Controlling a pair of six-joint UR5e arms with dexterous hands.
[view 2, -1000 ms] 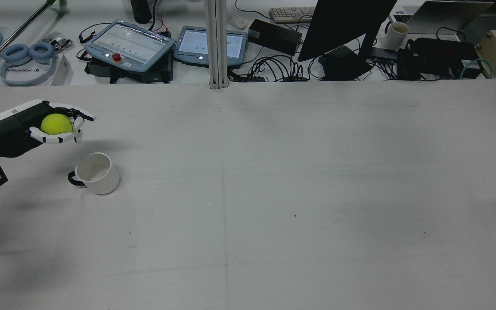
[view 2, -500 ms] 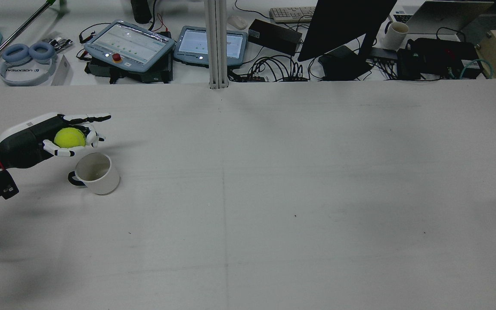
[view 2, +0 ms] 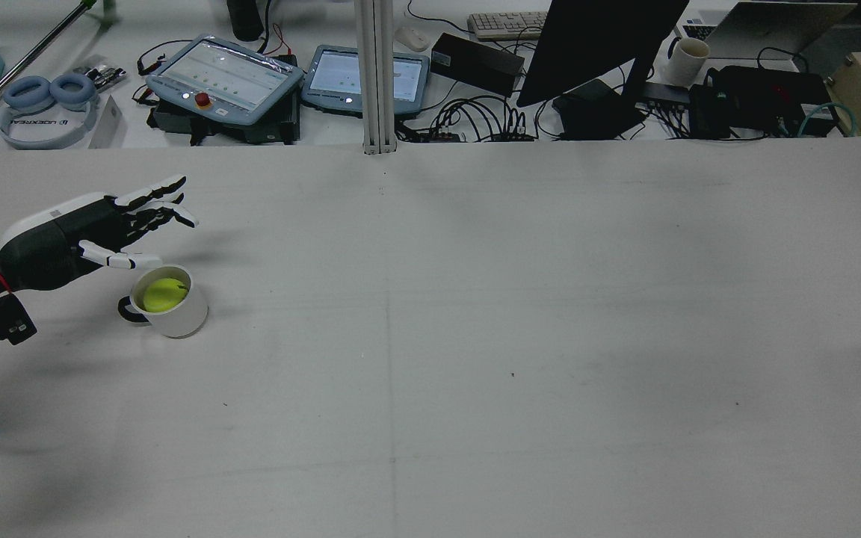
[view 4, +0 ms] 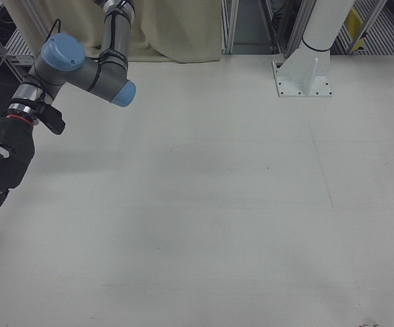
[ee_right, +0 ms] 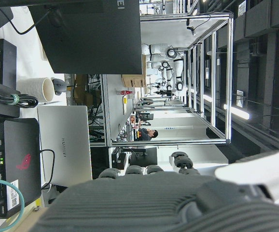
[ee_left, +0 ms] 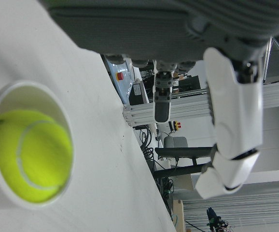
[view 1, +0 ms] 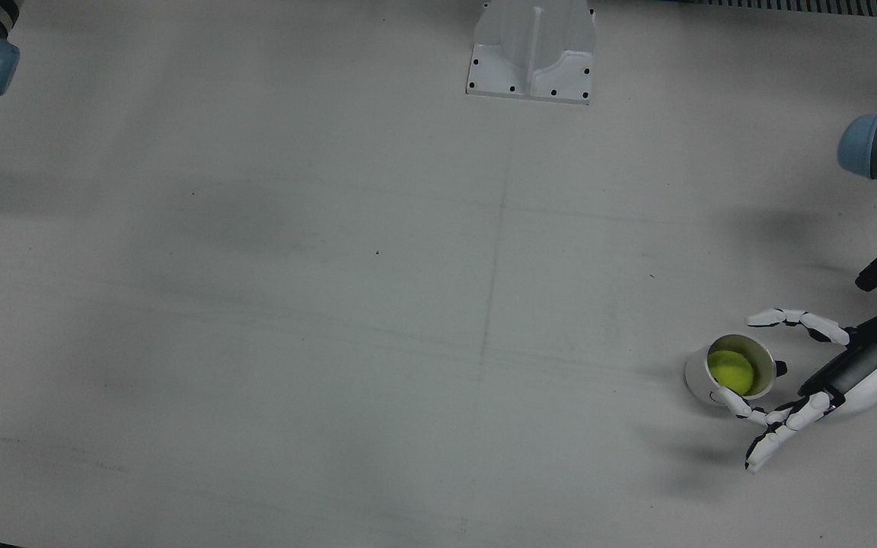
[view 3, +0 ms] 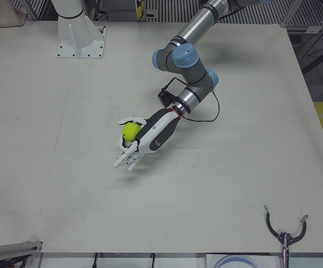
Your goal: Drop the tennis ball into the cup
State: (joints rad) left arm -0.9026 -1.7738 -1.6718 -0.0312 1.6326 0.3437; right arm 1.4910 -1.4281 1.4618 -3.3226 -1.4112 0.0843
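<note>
left robot hand (view 2: 113,224): fingers spread, empty, beside cup rim | ball (view 2: 164,294): inside cup (view 2: 176,314) on tabletop (view 2: 475,336) | step: drop looks done | next: lift hand clear without bumping cup

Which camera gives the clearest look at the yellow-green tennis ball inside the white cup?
The left hand view: the yellow-green tennis ball fills the white cup close up, seam visible. The front view and rear view show it small inside the cup. In the left-front view the left hand partly hides it. The right-side views miss it.
</note>
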